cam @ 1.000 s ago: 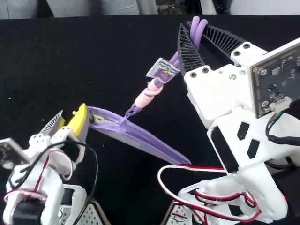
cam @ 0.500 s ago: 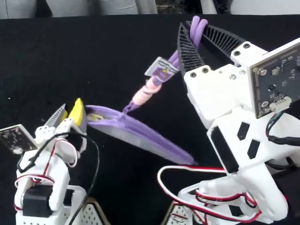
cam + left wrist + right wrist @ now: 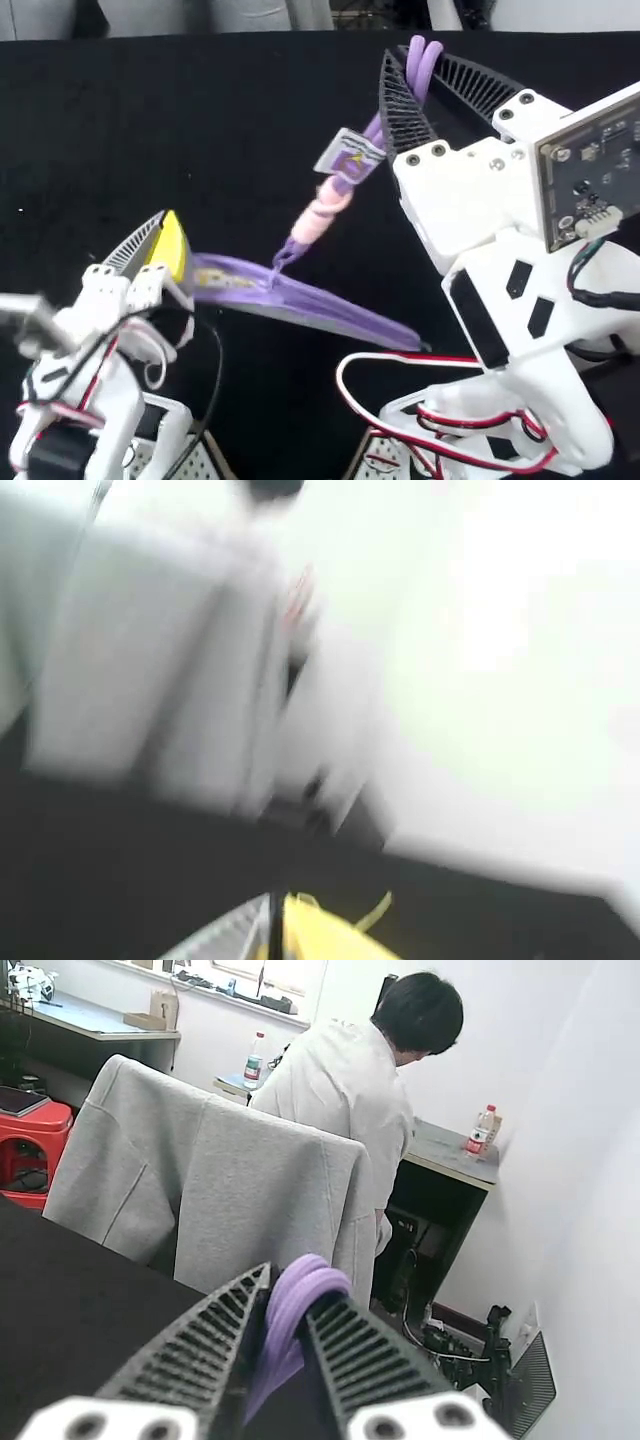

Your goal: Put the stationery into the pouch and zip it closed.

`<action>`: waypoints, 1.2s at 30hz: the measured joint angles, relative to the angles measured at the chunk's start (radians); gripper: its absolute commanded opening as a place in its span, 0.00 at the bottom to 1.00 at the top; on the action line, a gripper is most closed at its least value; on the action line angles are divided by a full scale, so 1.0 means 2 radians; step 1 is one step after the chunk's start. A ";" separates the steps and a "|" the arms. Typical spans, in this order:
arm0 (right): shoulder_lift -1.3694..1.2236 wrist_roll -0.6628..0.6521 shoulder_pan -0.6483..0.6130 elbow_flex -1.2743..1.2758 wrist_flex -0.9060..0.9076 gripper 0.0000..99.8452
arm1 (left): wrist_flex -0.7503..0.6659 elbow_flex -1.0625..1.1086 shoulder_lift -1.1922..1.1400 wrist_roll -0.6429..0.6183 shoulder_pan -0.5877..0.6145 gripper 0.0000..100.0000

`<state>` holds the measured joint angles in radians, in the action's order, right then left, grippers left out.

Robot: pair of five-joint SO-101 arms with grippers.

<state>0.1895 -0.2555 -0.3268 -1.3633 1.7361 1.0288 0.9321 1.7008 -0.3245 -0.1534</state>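
- The left pincer (image 3: 150, 250) has its yellow jaw and its ribbed jaw shut beside the near end of the pouch (image 3: 310, 305), with none of it between them
- The pouch runs out from beside the left pincer's jaws and slants away toward the base of the right arm; it is lilac, slim and seen nearly edge-on, with the zip line along its upper edge
- The zip pull (image 3: 283, 255) sits about a third of the way along the pouch from the left pincer's end; the zip is open between that end and the pull
- From the pull a pink charm (image 3: 320, 212) and a small tag (image 3: 348, 155) climb on a purple strap (image 3: 424, 52) toward the right pincer
- The right pincer (image 3: 410, 75) is clamped tight on the strap's loop, which pokes out past its tips; this is likely so that hauling the strap drags the slider along
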 measured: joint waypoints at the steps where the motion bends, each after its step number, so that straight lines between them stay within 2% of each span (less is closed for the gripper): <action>1: 0.000 0.000 0.000 0.000 0.000 0.01 | 0.000 -0.018 0.000 0.000 -0.015 0.03; 9: 0.000 0.000 0.000 0.000 0.000 0.01 | 0.000 -0.051 0.000 0.002 -0.140 0.03; 11: 0.000 0.000 0.000 0.000 0.000 0.01 | 0.000 -0.051 0.000 0.002 -0.136 0.03; 13: 0.000 0.000 0.000 0.000 0.000 0.01 | 0.005 -0.053 0.000 0.011 -0.106 0.03; 16: 0.000 0.000 0.000 0.000 0.000 0.01 | 0.053 -0.088 0.000 0.056 -0.048 0.03; 18: 0.000 0.000 0.000 0.000 0.000 0.01 | 0.101 -0.126 0.000 0.103 -0.046 0.03; 22: 0.000 0.000 0.000 0.000 0.000 0.01 | 0.220 -0.227 0.001 0.199 -0.102 0.12; 24: 0.000 0.000 0.000 0.000 0.000 0.01 | 0.284 -0.283 0.001 0.208 -0.147 0.18; 26: -0.001 0.000 0.009 0.000 0.000 0.01 | 0.337 -0.324 0.002 0.196 -0.188 0.18; 31: -0.018 0.001 0.044 -0.001 -0.002 0.01 | 0.364 -0.319 0.002 0.176 -0.213 0.18; 36: -0.025 0.001 0.055 -0.002 -0.002 0.01 | 0.365 -0.259 0.002 0.230 -0.216 0.18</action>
<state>0.1404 -0.2539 -0.2163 -1.3663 1.7315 1.7591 0.4150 1.7039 0.1358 -0.5861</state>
